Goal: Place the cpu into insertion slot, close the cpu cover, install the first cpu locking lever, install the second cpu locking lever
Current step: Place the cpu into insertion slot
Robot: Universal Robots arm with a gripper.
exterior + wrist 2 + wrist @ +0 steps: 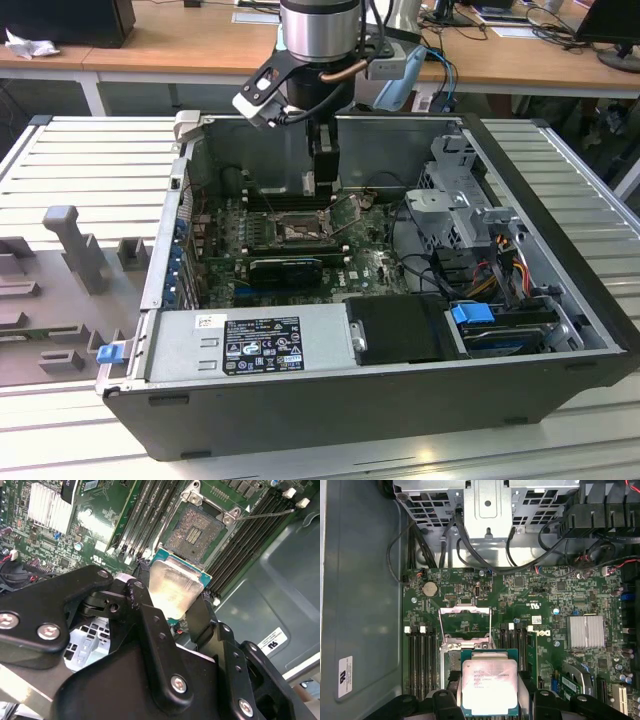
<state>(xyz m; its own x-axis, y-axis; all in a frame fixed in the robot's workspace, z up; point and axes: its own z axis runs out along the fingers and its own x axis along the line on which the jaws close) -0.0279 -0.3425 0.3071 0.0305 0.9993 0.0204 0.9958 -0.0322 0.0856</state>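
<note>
The gripper (172, 604) pinches the cpu (489, 682) between its fingers (silver top up), held above the motherboard (545, 595) near the uncovered insertion slot (195, 530), toward the case's far side.

Rises as a silver-grey cylindrical arm (318, 30), black-collared, with a copper-coloured cable (345, 70) looped beneath and a pale blue bracket (410, 75) alongside. Ends in a matte black gripper (172, 597): angular linked fingers (150, 630) studded with silver cross-head screws.
</note>
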